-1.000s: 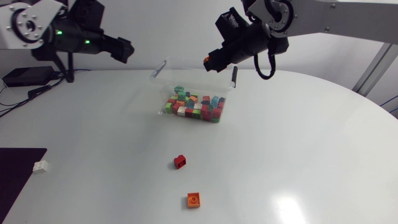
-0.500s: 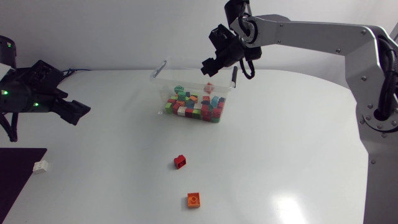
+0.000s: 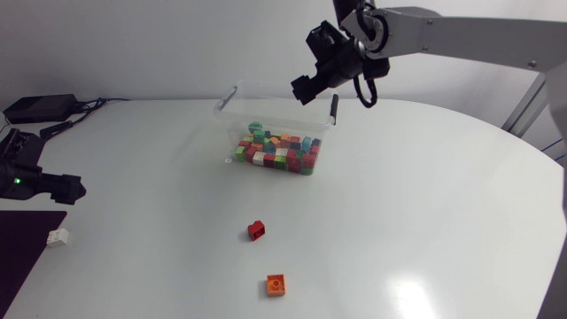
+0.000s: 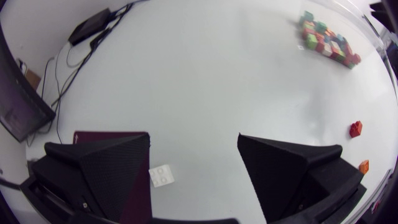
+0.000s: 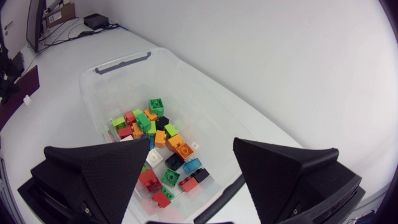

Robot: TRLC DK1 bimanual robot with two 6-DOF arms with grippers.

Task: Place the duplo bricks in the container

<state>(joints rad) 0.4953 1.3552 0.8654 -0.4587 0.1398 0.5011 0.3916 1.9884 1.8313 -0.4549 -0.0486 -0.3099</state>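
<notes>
The clear container [image 3: 232, 96] stands near the middle of the table's [image 3: 425, 195] far edge. Its floor is heaped with duplo bricks [image 3: 276, 152] in red, green, orange, blue, white and black. The right gripper [image 3: 304, 89] hangs over the container's far right corner. Its claw is spread wide with nothing in it, and the pile lies straight below the gap.

Several bricks lie outside the bin. A red brick [image 3: 256, 230] sits on the open table toward the front edge. An orange brick [image 3: 275, 284] is nearer that edge still. A white brick [image 3: 58, 237] rests at the rim of a dark mat [image 3: 27, 252] by the left front corner.

The left gripper [image 3: 73, 188] hovers low at the table's left edge, claw wide and empty, with the white brick on the surface beneath it.
</notes>
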